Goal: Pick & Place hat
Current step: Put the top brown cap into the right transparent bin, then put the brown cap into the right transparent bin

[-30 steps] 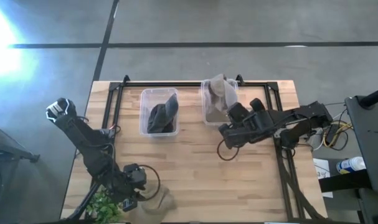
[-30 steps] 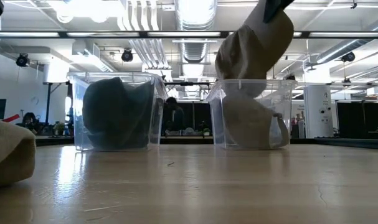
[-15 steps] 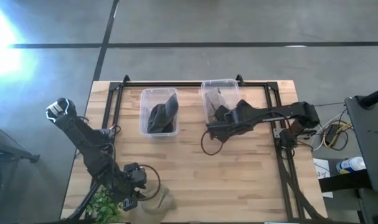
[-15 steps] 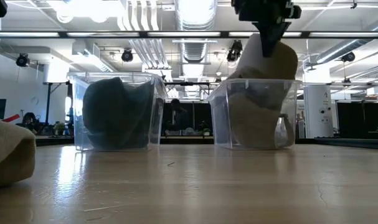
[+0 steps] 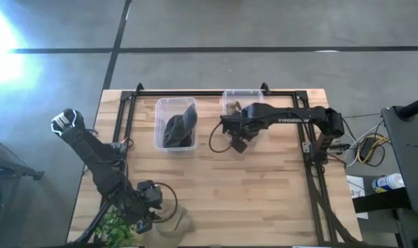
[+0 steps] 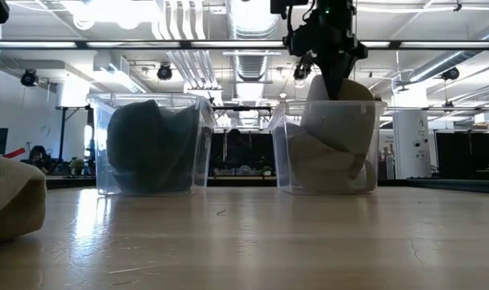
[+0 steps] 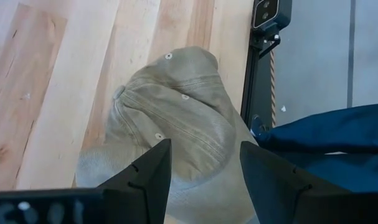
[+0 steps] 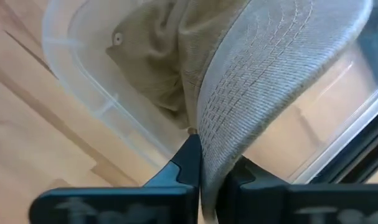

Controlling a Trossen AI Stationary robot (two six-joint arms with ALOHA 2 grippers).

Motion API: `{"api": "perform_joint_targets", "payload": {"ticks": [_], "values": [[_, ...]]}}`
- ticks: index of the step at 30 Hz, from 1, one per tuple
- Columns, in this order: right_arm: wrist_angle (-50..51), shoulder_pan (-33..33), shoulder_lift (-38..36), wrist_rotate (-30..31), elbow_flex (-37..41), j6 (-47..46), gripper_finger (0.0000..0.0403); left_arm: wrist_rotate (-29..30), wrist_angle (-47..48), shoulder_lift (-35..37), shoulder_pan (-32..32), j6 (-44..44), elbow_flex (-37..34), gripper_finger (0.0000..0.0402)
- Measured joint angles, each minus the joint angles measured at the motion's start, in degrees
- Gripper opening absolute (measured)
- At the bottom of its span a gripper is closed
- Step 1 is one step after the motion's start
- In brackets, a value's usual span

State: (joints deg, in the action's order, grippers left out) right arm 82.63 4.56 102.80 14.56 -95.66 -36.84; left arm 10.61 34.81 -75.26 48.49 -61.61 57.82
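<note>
My right gripper (image 6: 333,74) stands over the right clear bin (image 6: 286,153), shut on a tan hat (image 6: 341,105). That hat reaches down into the bin. In the high view the right gripper (image 5: 236,125) and its arm cover most of this bin (image 5: 229,96). My left gripper (image 7: 201,174) waits open above a second tan hat (image 7: 176,118), which lies crown up at the table's near-left corner (image 5: 178,222). The left bin (image 5: 175,124) holds a dark hat (image 6: 151,145). My right gripper pinches the tan hat's stitched brim (image 8: 238,124) between its two fingers (image 8: 189,163), at the brim's edge. It comes from above, pointing down into the bin. The hat hangs below the fingers, with its lower part inside the bin.
A black frame (image 5: 195,91) runs along the far edge and down both sides of the table. A small green plant (image 5: 116,227) stands at the near-left corner beside the left arm. Blue fabric (image 7: 326,130) shows beyond the table's edge. Bare wood lies between the bins and the near edge.
The right arm has stretched toward the table's left and the gripper has come down over the right bin. The held hat, its brim well above the rim a second ago, is now lowered further into the bin, its top just above the rim.
</note>
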Motion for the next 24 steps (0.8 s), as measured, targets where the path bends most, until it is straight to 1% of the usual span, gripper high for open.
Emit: {"api": "perform_joint_targets", "payload": {"ticks": [3,7,10,14,19,24], "values": [[-0.1,1.3,0.0,-2.0,0.0,0.1,0.004,0.0,0.0,-0.5,0.0,0.0,0.0,0.0184],[-0.7,1.5,-1.2,-3.1,0.0,-0.1,0.0081,-0.2,-0.1,-1.2,0.0,-0.7,0.0,0.0184],[-0.8,0.8,-2.7,-3.0,-1.1,-1.4,0.0111,-0.4,-0.1,-1.8,0.0,-1.1,0.0,0.0184],[-0.8,-1.4,-5.2,-0.9,-4.1,-2.0,0.0142,-0.6,-0.1,-2.1,0.1,-1.1,0.0,0.0184],[-0.7,-5.9,-8.4,3.5,-8.7,-3.5,0.016,-1.4,-0.1,-2.1,0.1,0.4,0.0,0.0184],[-3.6,-12.6,-9.2,3.5,-12.4,-3.5,0.016,-2.2,-0.3,-2.3,0.5,6.8,0.0,0.0184]]}}
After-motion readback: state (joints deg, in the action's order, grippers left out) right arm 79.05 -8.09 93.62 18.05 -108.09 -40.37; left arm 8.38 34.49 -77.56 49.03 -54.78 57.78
